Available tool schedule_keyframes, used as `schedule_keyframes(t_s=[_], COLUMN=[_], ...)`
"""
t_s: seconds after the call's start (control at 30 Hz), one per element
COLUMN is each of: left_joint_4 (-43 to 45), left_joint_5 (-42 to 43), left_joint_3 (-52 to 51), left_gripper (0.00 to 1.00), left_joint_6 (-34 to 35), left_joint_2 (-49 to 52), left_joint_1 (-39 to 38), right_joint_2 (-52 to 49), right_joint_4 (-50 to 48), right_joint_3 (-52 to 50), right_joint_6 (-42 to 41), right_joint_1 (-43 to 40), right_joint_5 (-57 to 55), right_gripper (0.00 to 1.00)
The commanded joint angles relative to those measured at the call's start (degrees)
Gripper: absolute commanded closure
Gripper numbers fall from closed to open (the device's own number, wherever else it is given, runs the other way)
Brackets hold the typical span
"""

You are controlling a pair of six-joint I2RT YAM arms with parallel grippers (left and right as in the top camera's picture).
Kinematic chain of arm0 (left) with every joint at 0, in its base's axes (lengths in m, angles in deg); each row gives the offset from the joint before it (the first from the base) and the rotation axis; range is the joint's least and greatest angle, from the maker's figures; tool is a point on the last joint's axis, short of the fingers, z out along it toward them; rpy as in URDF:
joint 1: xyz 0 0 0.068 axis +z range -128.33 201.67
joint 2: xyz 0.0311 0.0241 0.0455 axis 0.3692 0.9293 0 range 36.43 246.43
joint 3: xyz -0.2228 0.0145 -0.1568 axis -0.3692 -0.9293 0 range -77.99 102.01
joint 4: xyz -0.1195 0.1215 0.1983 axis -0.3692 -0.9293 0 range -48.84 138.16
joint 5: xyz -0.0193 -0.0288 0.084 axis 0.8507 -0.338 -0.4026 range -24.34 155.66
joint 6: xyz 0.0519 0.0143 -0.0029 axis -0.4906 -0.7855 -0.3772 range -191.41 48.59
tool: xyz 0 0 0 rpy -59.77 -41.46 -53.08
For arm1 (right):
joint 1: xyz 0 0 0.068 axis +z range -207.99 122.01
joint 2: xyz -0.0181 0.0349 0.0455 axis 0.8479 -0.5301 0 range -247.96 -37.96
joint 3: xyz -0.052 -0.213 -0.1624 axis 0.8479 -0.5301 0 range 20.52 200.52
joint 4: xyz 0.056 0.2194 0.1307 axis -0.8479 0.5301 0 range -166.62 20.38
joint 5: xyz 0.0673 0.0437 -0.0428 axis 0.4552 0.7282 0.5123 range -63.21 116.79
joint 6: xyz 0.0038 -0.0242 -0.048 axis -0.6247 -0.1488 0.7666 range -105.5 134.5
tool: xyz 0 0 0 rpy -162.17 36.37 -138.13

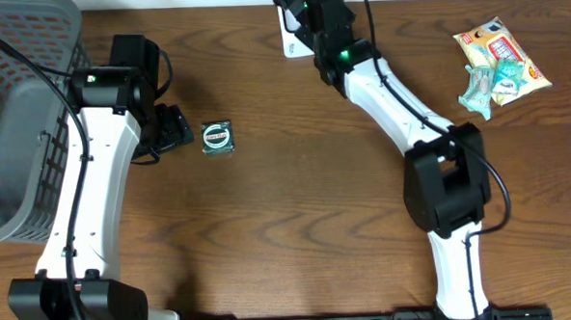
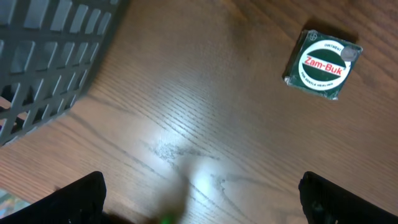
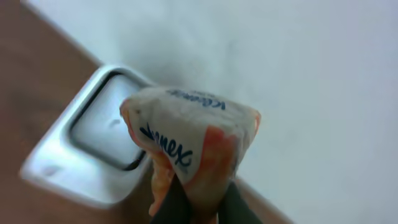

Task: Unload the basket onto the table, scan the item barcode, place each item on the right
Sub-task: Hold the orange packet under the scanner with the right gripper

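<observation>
Right wrist shows your right gripper clamped on the Kleenex pack near the scanner. Your left gripper sits wide apart.

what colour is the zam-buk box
Zam-Buk box: dark green, white oval, red lettering; clearest in the left wrist view.

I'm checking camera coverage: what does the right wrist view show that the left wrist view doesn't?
Only right wrist: a Kleenex pack pinched in the shut right gripper, near the scanner. Only left wrist: the Zam-Buk box, the basket and the open left gripper. Both: the wooden table.
</observation>
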Motion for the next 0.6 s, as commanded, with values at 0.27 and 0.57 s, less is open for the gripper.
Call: schedule_keyframes(t_s=[0.27, 0.57], left_joint_4=[-0.22, -0.22], left_joint_5=[-0.50, -0.50], left_joint_3=[-0.13, -0.13], left_gripper=[0.02, 0.02], left_joint_6=[0.33, 0.33], left_joint_2=[0.37, 0.37], left_joint_1=[0.20, 0.20], right_joint_2=[-5.25, -5.29], right_joint_4=[-8.00, -10.84], right_joint_3=[2.01, 2.16], right_joint_6=[13.53, 3.85], right_joint_1=[-0.28, -1.55], right_joint_5=[2.25, 10.19], right_gripper=[0.99, 0.99])
